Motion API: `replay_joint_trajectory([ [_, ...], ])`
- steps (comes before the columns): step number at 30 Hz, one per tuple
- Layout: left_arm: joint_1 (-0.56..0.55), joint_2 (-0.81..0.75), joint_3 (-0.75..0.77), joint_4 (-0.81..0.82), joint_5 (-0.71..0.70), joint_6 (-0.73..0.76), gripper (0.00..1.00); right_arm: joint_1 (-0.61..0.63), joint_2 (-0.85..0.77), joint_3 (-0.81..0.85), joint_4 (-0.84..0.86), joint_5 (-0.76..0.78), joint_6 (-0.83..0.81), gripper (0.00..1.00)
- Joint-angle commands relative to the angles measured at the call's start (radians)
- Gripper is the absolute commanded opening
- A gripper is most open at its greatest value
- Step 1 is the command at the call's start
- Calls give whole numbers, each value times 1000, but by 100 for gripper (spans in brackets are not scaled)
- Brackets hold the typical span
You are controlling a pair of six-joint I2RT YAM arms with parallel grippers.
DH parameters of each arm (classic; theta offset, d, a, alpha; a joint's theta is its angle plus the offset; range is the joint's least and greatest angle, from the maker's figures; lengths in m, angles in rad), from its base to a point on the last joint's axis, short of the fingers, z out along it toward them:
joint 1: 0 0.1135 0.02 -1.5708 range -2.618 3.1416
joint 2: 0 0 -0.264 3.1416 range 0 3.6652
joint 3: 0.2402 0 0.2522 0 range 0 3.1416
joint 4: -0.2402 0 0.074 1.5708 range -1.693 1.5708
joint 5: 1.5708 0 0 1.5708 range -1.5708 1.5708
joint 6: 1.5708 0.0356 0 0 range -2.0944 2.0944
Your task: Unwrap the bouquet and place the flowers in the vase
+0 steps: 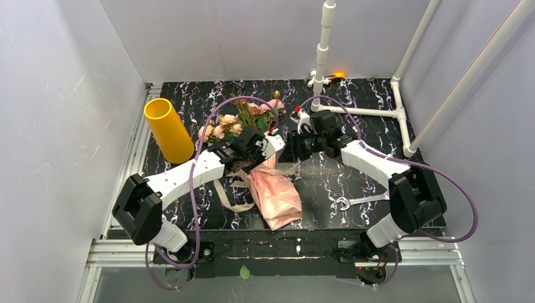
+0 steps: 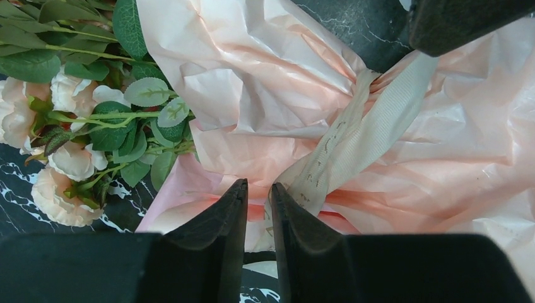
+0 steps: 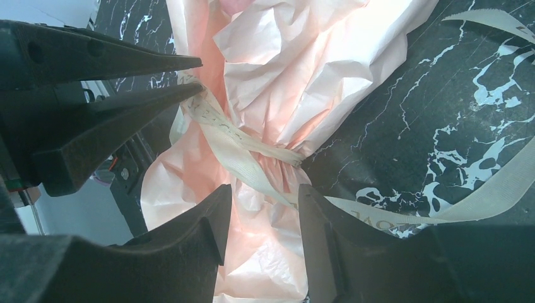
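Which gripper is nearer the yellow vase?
The left gripper, on the side of the bouquet facing the vase; the right gripper sits across it, farther off.

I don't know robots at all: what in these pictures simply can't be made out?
Top view: where the bouquet is tied, hidden under the left gripper.
Top view: the vase's bottom inside, hidden by its own wall.
Left wrist view: some flowers, cut off by the left edge; their stems, covered by the pink paper.
Right wrist view: the full printing on the ribbon, partly hidden by its twists.
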Motion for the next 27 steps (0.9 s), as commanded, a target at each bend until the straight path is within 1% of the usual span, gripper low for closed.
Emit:
replay_joint_trajectory([
  [1, 0, 16, 0, -37, 1, 15, 22, 3, -6, 41, 25, 8, 1, 52],
  [5, 0, 25, -5, -45, -12, 23, 27, 3, -2, 45, 22, 9, 0, 53],
  [8, 0, 28, -2, -48, -15, 18, 26, 3, 3, 49, 24, 10, 1, 53],
  [10, 0, 25, 7, -48, -7, 6, 20, 3, 7, 51, 26, 8, 4, 53],
  [13, 0, 0, 28, -45, 25, -16, 3, 3, 12, 58, 25, 8, 4, 53],
  [14, 2, -13, 30, -35, 37, -22, 0, 3, 12, 61, 25, 7, 3, 53],
  [16, 2, -55, 26, -1, 50, -35, 0, 3, 11, 65, 27, 8, 2, 53],
  [19, 6, -94, 22, 41, 33, -58, 0, 3, 8, 73, 28, 12, -5, 53],
  [23, 25, -157, -15, 116, 51, -80, 0, 3, 9, 79, 41, 12, -5, 54],
  [27, 49, -186, -18, 127, 91, -104, 0, 13, 15, 87, 52, 10, 0, 54],
])
